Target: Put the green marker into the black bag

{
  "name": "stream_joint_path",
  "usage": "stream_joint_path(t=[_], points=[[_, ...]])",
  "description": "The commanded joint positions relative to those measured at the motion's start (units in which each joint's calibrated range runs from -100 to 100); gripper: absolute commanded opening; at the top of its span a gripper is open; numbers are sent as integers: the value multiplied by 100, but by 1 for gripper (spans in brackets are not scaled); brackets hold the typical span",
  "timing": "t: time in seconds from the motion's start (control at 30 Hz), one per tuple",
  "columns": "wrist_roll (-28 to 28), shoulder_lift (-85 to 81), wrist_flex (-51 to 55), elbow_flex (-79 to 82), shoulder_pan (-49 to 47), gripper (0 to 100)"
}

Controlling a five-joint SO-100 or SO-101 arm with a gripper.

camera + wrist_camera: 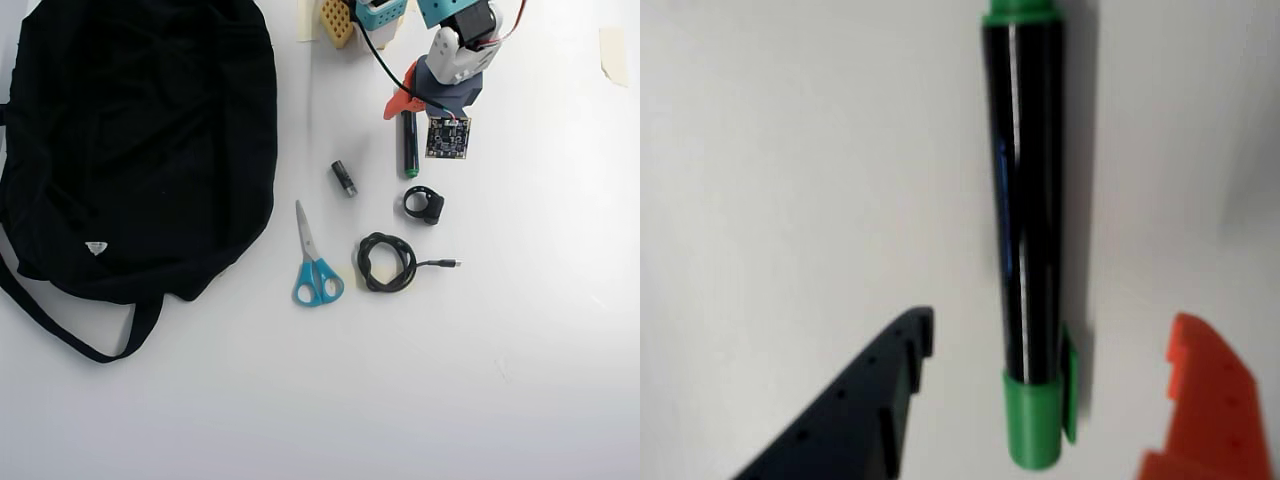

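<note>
The green marker (pixel 1025 200) lies flat on the white table, a black barrel with a green cap and clip at the bottom of the wrist view. My gripper (pixel 1052 322) is open and low over it, with the dark blue finger (pixel 875 400) to the left of the cap end and the orange finger (pixel 1205 400) to the right, neither touching. In the overhead view the gripper (pixel 412 108) sits over the upper end of the marker (pixel 409 150). The black bag (pixel 140 140) fills the left side, well away from the marker, with a small white label.
Blue-handled scissors (pixel 315 265), a short dark cylinder (pixel 344 178), a small black ring-shaped part (pixel 425 206) and a coiled black cable (pixel 388 262) lie between the marker and the table's middle. The arm's base (pixel 380 12) stands at the top edge. Tape pieces (pixel 612 55) mark the table.
</note>
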Motion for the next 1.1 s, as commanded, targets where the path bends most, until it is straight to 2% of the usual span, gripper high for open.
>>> stream_joint_path(t=[0.0,1.0,1.07], points=[[-8,138,-304,-243,-70,31],[-29,992,-993,135,221,30],[-29,1001,-993,135,221,27]])
